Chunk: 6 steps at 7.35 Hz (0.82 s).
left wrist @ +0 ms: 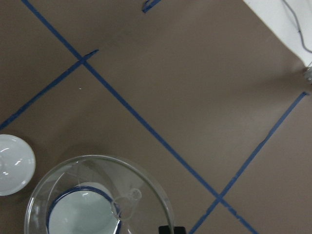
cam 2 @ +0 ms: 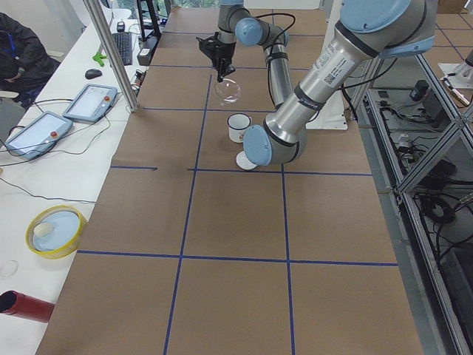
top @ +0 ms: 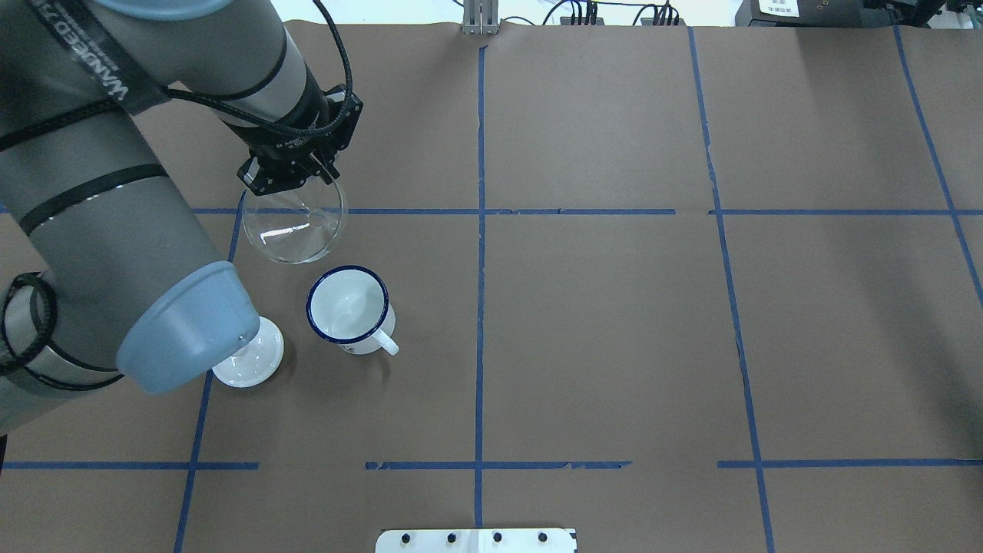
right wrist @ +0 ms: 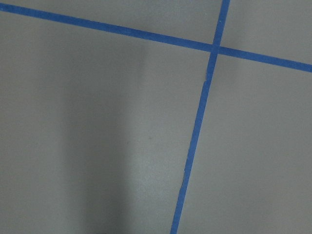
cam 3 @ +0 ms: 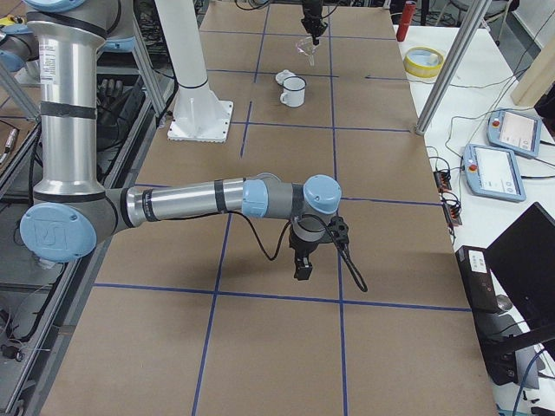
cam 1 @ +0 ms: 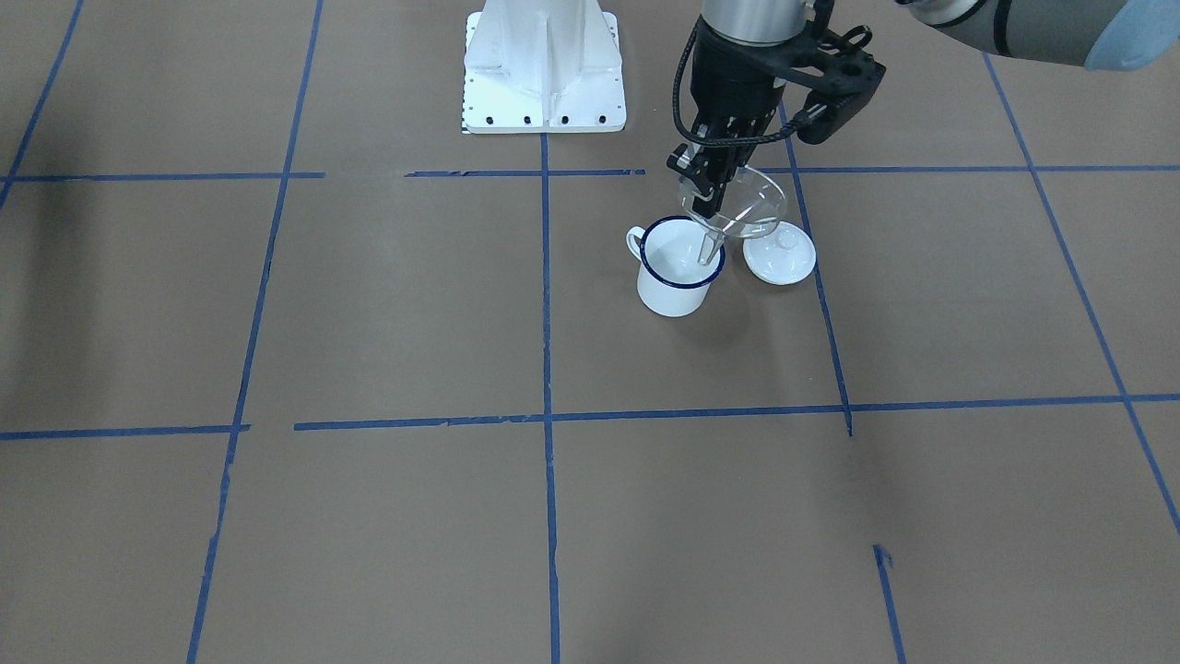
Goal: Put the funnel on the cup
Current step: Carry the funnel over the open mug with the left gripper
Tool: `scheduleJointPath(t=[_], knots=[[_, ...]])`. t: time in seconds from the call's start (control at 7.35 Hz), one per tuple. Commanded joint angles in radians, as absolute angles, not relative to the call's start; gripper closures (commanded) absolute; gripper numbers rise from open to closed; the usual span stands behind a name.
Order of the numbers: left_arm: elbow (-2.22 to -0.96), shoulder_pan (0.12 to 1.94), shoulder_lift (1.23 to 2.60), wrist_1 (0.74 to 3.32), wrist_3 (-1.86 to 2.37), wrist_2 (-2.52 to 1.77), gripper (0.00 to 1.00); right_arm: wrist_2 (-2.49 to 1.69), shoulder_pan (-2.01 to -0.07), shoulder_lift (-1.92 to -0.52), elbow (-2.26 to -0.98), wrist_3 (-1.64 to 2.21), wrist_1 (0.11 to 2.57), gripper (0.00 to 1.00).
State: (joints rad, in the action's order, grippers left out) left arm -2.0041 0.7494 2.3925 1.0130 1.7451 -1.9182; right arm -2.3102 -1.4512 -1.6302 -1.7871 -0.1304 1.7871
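Lid [top: 253, 365], white, on bench [top: 614, 346]. Left end effector [top: 296, 180] clamped on rim of funnel [top: 292, 226], held aloft near cup [top: 349, 307], not seated. Cup upright beside lid. Right end effector [cam 3: 303, 264]: aperture cannot be told.

Black strap [top: 81, 57] on the left arm [top: 115, 223], white capitals roughly "WANDEED T", the rest cut off, small white print on the black wrist above the left gripper [top: 296, 183], unreadable, white label [top: 777, 7] beyond the worktop's far right corner, illegible
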Motion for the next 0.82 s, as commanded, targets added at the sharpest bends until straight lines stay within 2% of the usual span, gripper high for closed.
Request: scheduleJointPath(t=[0.0, 0.41, 0.68], knots=[[-1.886, 0.718, 2.442, 0.902, 1.616, -1.943, 1.0, -2.31, -1.451, -1.631, -1.787, -0.13, 1.787, 0.0], [-1.823, 0.646, 2.428, 0.992, 1.612, -1.939, 1.0, -2.31, -1.451, -1.631, -1.787, -0.13, 1.787, 0.0], [-1.802, 0.6, 2.367, 1.078, 1.614, -1.934, 1.0, -2.31, -1.451, -1.631, -1.787, -0.13, 1.787, 0.0]])
